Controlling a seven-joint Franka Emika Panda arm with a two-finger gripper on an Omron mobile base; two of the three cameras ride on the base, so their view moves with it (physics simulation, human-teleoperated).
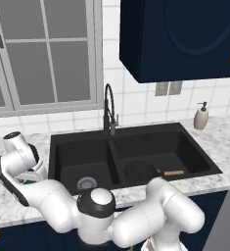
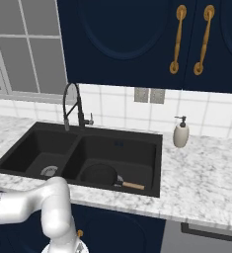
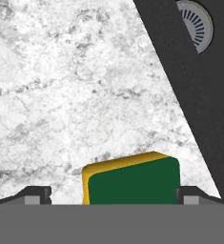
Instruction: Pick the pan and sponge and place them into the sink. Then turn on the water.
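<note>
The black pan [image 1: 140,171] [image 2: 100,174] lies in the right basin of the black sink [image 1: 150,142] [image 2: 137,148], its tan handle [image 1: 173,172] pointing right. The green and yellow sponge [image 3: 132,181] [image 1: 27,182] rests on the marble counter left of the sink. My gripper [image 3: 113,195] hangs right over it, open, one fingertip [image 3: 37,194] left of the sponge and the other close by its right side. No water runs from the dark arched faucet [image 1: 108,105] [image 2: 72,101].
The left basin holds nothing but its silver drain [image 1: 86,183] [image 3: 197,24]. A white soap dispenser [image 1: 201,116] [image 2: 180,133] stands on the counter at the sink's back right. Dark blue cabinets hang above. The sink's left rim runs close beside the sponge.
</note>
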